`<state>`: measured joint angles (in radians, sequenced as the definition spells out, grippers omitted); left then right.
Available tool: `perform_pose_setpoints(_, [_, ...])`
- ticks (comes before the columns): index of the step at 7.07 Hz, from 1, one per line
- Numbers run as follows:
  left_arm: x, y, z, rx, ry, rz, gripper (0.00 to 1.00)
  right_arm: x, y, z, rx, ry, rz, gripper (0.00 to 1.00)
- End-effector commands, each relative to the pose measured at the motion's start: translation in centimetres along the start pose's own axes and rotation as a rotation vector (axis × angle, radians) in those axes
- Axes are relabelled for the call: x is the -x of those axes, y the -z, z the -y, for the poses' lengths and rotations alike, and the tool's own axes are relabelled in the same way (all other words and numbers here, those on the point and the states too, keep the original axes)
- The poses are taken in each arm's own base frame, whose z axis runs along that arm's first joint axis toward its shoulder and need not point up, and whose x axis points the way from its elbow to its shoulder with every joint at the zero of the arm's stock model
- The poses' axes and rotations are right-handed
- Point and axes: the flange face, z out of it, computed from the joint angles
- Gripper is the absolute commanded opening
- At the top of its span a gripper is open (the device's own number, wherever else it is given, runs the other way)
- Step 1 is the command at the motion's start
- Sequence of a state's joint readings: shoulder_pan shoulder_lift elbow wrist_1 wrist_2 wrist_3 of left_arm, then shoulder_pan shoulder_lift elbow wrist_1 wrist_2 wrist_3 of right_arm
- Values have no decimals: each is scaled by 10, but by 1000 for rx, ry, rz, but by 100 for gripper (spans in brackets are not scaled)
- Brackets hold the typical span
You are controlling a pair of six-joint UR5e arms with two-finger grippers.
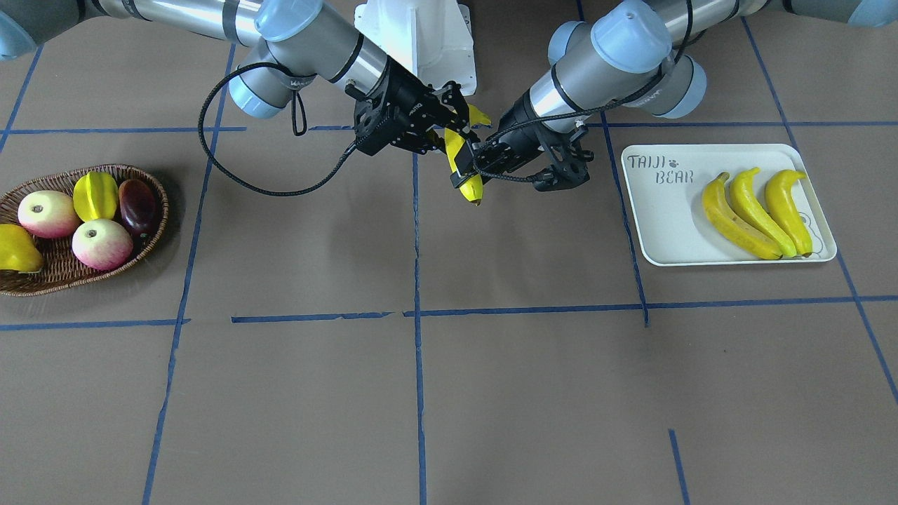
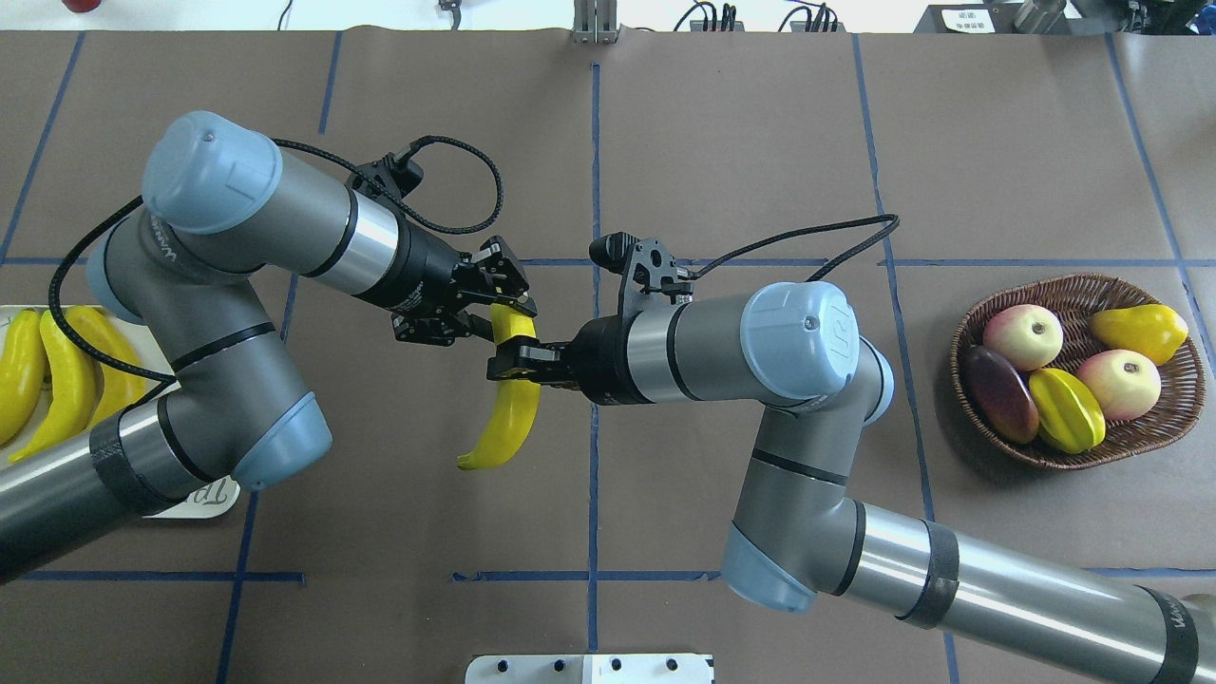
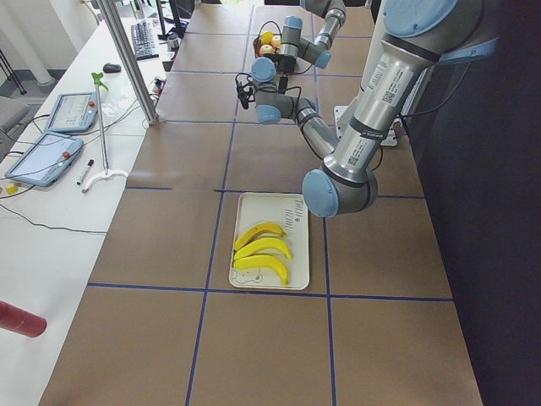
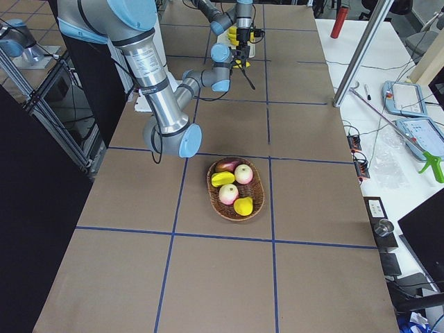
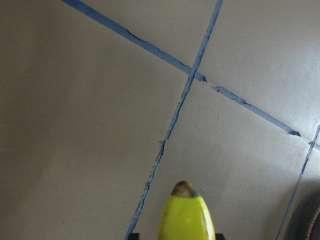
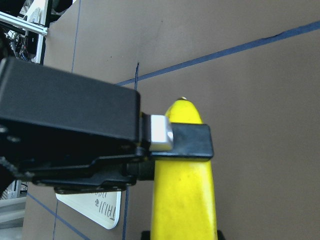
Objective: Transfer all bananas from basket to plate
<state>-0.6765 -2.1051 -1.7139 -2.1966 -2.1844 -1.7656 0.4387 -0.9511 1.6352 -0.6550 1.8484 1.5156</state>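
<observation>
One banana hung in the air over the middle of the table, between both arms. The left gripper pinched one end and the right gripper pinched its middle. Three more bananas lay on the plate, toward the table's left end. The basket sat toward the right end.

Overhead, the left arm covers most of the edge-cropped plate.

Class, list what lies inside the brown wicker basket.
Two pink-cream apples, a ribbed yellow starfruit, a dark purple fruit, a yellow pear-shaped fruit. The wicker basket's floor beneath is hidden.
</observation>
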Motion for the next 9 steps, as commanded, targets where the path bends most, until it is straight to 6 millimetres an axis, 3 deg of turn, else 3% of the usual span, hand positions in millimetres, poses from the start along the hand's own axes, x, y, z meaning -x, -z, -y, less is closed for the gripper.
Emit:
perform_pose_setpoints(1, [-2, 1, -1, 1, -2, -3, 55, 0, 0, 0, 0, 0, 0, 25])
perform_pose_setpoints(5, [-5, 0, -2, 3, -5, -6, 55, 0, -1, -3, 5, 0, 0, 25])
perform_pose_setpoints(6, [-5, 0, -2, 3, -5, -6, 51, 0, -1, -3, 5, 0, 0, 25])
perform_pose_setpoints(7, [-5, 0, -2, 3, -5, -6, 34, 0, -1, -3, 5, 0, 0, 25])
perform_pose_setpoints(8, [-5, 1, -2, 1, -6, -7, 12, 0, -1, -3, 5, 0, 0, 28])
perform_pose_setpoints(9, [-5, 0, -2, 3, -7, -6, 3, 1, 0, -2, 3, 0, 2, 39])
